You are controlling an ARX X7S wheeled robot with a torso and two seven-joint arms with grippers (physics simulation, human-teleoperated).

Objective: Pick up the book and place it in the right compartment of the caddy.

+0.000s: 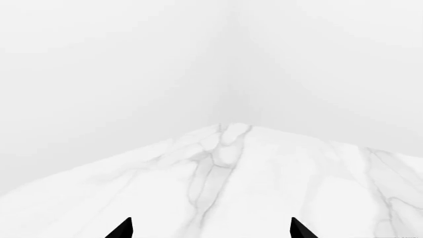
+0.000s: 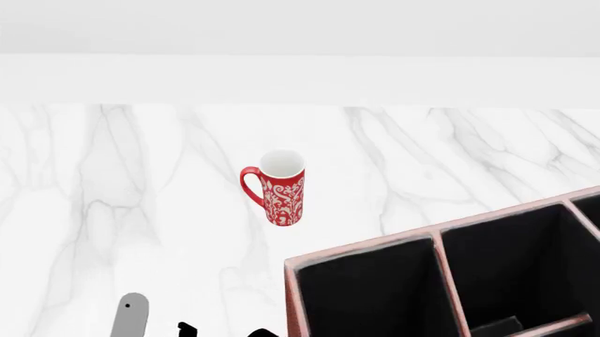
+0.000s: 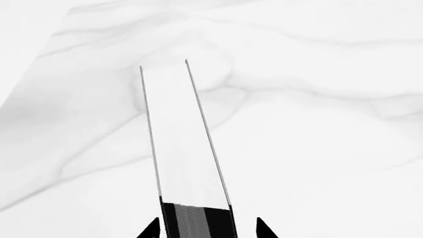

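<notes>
- Fingertips [image 3: 153, 229] of the right gripper [image 3: 206, 229] flanked the book [image 3: 182, 148], not yet clamping its covers; a gap still showed beside it.
- Seen edge-on, white pages between thin black boards, it extended over the marble table [image 3: 317, 148].
- Rigid and probably heavy, smooth covers could slip; gripping across the boards suited it.
- Left gripper [image 1: 211, 229] stood spread, empty.
- Caddy [image 2: 440, 242] sat beside the mug [image 2: 278, 188].

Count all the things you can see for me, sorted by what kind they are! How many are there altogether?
Mugs: 1, the red-and-white mug on the marble table.
Caddies: 1, the caddy with black compartments.
Books: 1, the book, seen edge-on between the right gripper fingers.
Total: 3 things.
</notes>
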